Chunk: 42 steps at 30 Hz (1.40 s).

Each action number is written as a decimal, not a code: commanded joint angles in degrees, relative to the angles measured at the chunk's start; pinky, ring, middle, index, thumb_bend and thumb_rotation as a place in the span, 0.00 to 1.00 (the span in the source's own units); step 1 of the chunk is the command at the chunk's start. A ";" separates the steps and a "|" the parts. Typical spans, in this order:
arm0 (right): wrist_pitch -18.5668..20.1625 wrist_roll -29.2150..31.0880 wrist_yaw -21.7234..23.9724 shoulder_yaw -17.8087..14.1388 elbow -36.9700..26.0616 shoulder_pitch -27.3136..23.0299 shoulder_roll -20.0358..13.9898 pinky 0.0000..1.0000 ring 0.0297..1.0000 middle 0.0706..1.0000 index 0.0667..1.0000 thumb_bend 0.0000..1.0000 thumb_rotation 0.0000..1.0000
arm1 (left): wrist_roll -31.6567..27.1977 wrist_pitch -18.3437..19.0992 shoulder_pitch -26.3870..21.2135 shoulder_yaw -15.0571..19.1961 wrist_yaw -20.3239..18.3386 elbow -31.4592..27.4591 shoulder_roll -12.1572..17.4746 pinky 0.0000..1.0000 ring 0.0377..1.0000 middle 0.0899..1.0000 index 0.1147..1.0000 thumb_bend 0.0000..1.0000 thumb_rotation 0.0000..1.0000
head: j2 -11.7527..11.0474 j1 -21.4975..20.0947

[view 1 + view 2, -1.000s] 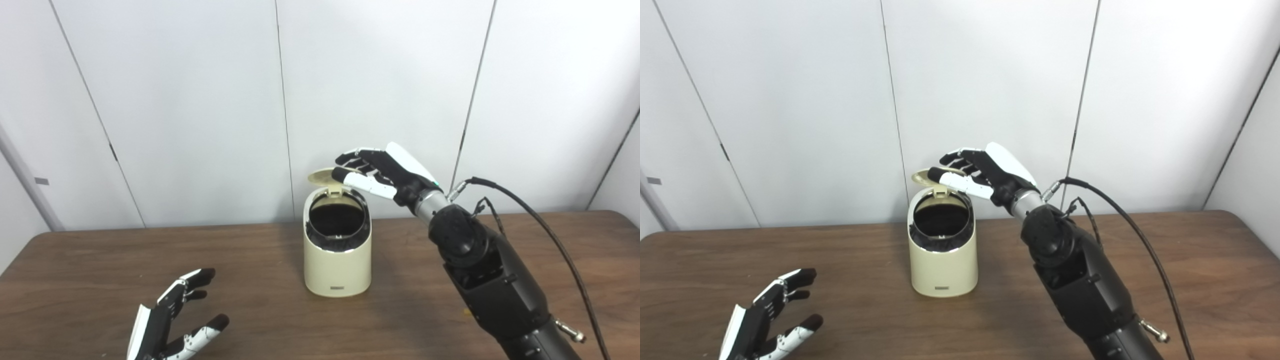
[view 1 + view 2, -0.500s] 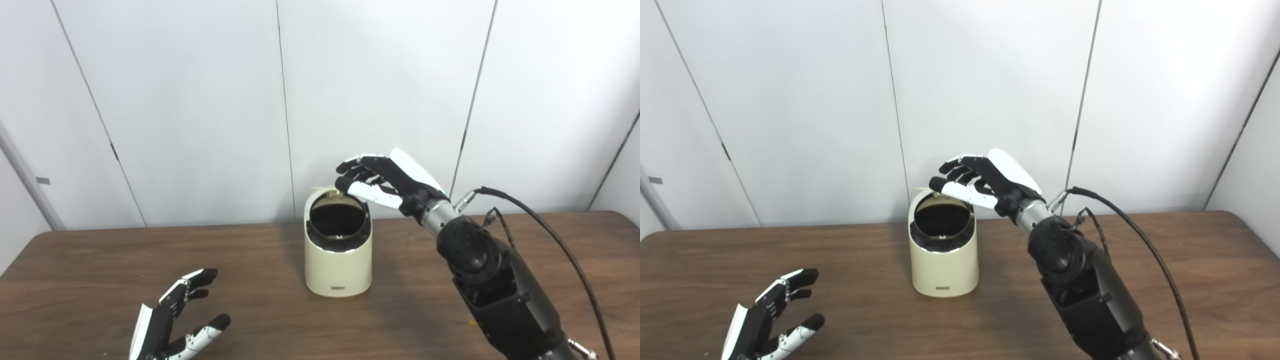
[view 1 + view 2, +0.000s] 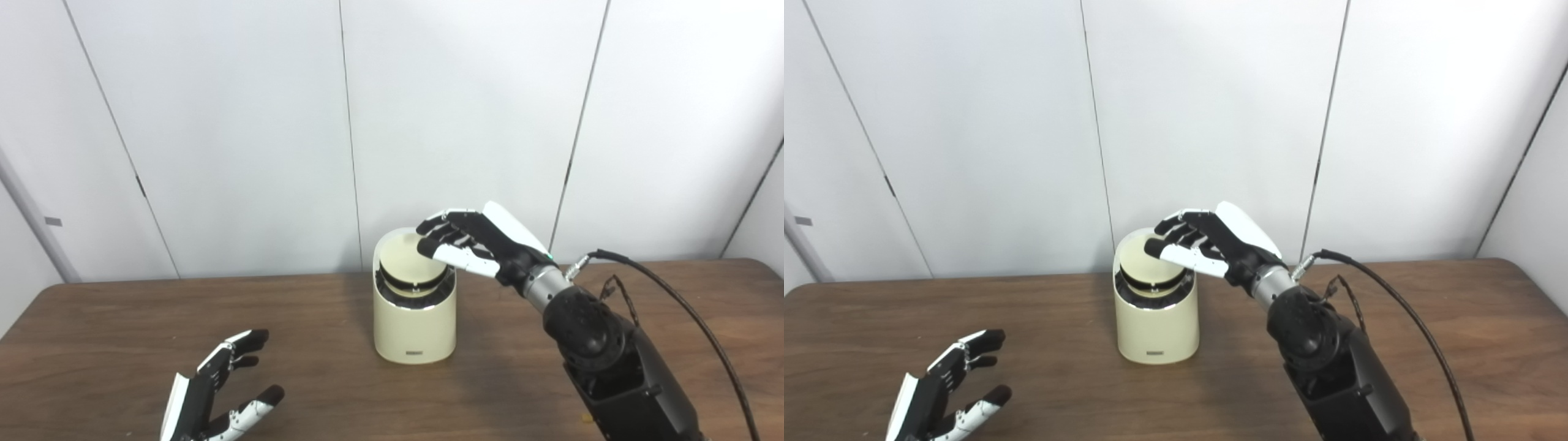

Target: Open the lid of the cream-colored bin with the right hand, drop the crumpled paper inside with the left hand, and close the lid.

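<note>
- Left eye view shows the right hand (image 3: 474, 245) resting on the lid (image 3: 404, 260), fingers loosely apart, gripping nothing.
- Cream bin (image 3: 414, 318) stands mid-table (image 3: 110, 318); its lid looks almost down, a dark gap showing.
- Left hand (image 3: 211, 398) lies spread and empty; no paper shows.
- Pushing off-center might tip the bin or leave the lid unlatched.

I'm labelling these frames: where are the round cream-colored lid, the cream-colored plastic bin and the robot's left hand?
Round cream-colored lid (image 3: 401, 258): left eye view, top face.
Cream-colored plastic bin (image 3: 414, 324): left eye view, front wall.
Left hand (image 3: 937, 392): right eye view, palm.
</note>
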 commanded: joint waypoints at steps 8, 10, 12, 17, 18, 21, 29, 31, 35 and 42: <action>-0.57 -0.06 1.97 0.71 -3.74 0.79 -1.41 0.60 0.69 0.70 0.69 0.90 1.00 | -0.67 -0.46 0.48 -0.22 0.13 -1.71 -0.45 0.74 0.78 0.76 0.73 0.92 0.55 | 0.70 0.14; -0.52 -0.04 2.36 0.98 -3.95 1.30 -1.46 0.59 0.67 0.68 0.67 0.91 1.00 | -0.78 -0.17 0.53 -0.25 0.08 -1.94 -0.54 0.75 0.79 0.76 0.73 0.92 0.55 | 0.71 0.22; 0.05 -0.48 2.87 1.44 -4.28 1.88 -1.52 0.59 0.67 0.68 0.67 0.92 1.00 | -0.79 -0.20 0.55 -0.32 0.05 -2.12 -0.57 0.76 0.79 0.77 0.73 0.92 0.55 | 0.76 0.39; 1.24 -0.74 3.26 1.97 -4.83 2.96 -1.10 0.58 0.68 0.70 0.71 0.89 1.00 | -0.94 -0.31 0.49 -0.31 0.00 -2.01 -0.59 0.75 0.79 0.76 0.72 0.92 0.54 | 0.75 0.36; 1.14 -0.90 3.19 2.09 -4.81 3.03 -1.13 0.58 0.68 0.70 0.71 0.89 1.00 | -0.98 -0.17 0.50 -0.31 -0.02 -2.08 -0.62 0.76 0.79 0.76 0.72 0.92 0.54 | 0.76 0.37; 0.51 -1.23 2.99 2.40 -4.50 3.06 -1.27 0.57 0.67 0.70 0.71 0.91 1.00 | -0.61 -0.08 0.51 -0.33 0.03 -2.28 -0.56 0.75 0.79 0.76 0.73 0.91 0.55 | 0.74 0.25; -2.37 -3.76 3.22 4.60 -5.37 2.97 -2.28 0.60 0.70 0.71 0.69 0.93 1.00 | -0.35 -0.12 0.48 -0.34 0.09 -2.29 -0.49 0.74 0.78 0.76 0.73 0.92 0.56 | 0.75 0.19; -2.27 -4.48 3.73 5.33 -5.71 2.96 -2.38 0.67 0.75 0.73 0.70 0.96 1.00 | -0.58 -0.06 0.50 -0.37 0.01 -2.30 -0.54 0.74 0.78 0.76 0.73 0.92 0.55 | 0.68 0.25; -2.66 -5.09 4.11 6.16 -6.15 2.83 -2.26 0.75 0.78 0.74 0.70 0.96 1.00 | 0.09 -0.45 0.50 -0.46 0.25 -2.07 -0.59 0.74 0.78 0.76 0.73 0.92 0.55 | 0.64 0.40; -3.69 -6.72 5.10 7.63 -5.76 1.39 -2.15 0.74 0.77 0.73 0.70 0.93 1.00 | 1.14 -0.39 0.28 -0.75 0.68 -2.11 -1.07 0.71 0.76 0.75 0.72 0.93 0.56 | 0.49 0.66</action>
